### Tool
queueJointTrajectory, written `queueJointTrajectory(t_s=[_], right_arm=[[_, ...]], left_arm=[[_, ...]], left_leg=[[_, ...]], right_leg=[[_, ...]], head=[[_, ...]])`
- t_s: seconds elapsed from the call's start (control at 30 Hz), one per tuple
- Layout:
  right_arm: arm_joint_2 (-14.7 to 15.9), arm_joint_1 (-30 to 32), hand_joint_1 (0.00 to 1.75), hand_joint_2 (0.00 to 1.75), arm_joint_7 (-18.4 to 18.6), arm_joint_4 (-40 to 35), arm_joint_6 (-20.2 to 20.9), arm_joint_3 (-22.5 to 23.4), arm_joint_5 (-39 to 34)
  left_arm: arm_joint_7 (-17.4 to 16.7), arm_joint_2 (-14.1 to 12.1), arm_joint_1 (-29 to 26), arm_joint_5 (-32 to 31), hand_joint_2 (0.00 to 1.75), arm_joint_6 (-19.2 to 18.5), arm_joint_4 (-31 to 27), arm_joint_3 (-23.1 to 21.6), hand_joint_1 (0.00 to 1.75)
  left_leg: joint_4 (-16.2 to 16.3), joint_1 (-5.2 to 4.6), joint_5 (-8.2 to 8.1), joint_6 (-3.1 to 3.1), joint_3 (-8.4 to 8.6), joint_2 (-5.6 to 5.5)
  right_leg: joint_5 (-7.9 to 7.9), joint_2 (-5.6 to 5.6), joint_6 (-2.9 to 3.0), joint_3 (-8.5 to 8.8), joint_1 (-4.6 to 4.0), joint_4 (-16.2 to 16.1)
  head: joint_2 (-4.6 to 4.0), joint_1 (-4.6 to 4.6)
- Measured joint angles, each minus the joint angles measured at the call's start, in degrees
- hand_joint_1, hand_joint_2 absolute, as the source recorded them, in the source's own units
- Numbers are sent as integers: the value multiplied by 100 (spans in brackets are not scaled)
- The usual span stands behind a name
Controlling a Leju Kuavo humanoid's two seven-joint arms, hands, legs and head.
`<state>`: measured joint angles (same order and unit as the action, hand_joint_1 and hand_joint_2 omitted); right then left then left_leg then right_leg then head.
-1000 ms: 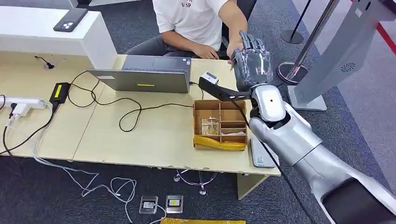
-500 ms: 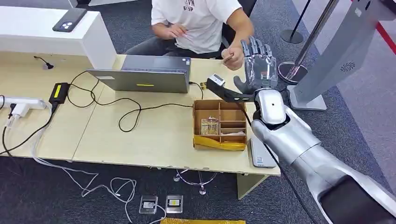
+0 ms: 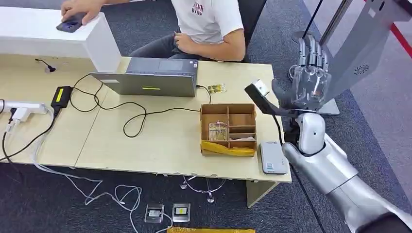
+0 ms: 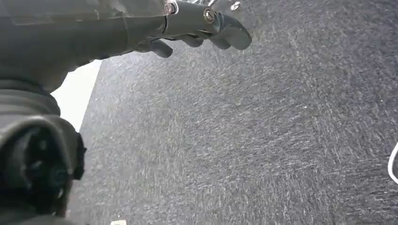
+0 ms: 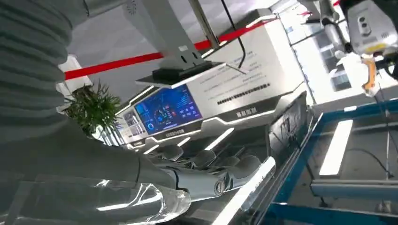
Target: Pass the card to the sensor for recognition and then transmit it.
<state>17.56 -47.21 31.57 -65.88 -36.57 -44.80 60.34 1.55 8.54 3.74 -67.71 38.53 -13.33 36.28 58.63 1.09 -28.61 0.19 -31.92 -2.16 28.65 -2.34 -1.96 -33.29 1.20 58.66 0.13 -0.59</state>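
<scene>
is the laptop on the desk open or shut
Open. The laptop stands on the desk, lid up, with the screen facing the seated person.

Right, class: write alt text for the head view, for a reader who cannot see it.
The robot's right hand is raised, empty, fingers spread, beyond the wooden table's right end. On the table are a laptop, a divided cardboard box and a grey sensor; a person sits behind.

Light wooden tabletop (image 3: 160,145). Grey laptop (image 3: 150,77) at far edge, black cable (image 3: 133,119) looping mid-table. Black adapter (image 3: 60,94) and white power strip (image 3: 22,108) toward left edge. Cardboard divider box (image 3: 228,128) toward right edge; white sensor (image 3: 272,158) at near right corner.
</scene>
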Motion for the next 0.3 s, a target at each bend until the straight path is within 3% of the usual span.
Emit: queueJointTrajectory(t_s=[0.07, 0.17, 0.3], right_arm=[[106, 431, 0, 175, -189, -386, -2, 408, 143], [222, 1263, 0, 175, -683, -1105, -2, 1462, 90], [381, 2248, 0, 175, -1273, -1891, -2, 3237, -137]], left_arm=[[-44, 20, -20, 20, 0, 0, -28, 2, 0], [-129, 59, -57, 37, 0, 0, -90, 9, 0], [-193, 109, -105, -7, 0, 0, -175, 46, 0]], left_leg=[[0, 1, 0, 0, 0, 0], [0, 2, 0, 1, -3, -22], [-1, 0, -5, 7, -3, -32]], right_leg=[[0, 2, 0, 0, -2, 0], [1, 21, 0, 8, -3, -3], [4, 34, -2, 22, -1, -15]], head=[[0, 4], [0, 7], [0, -2]])
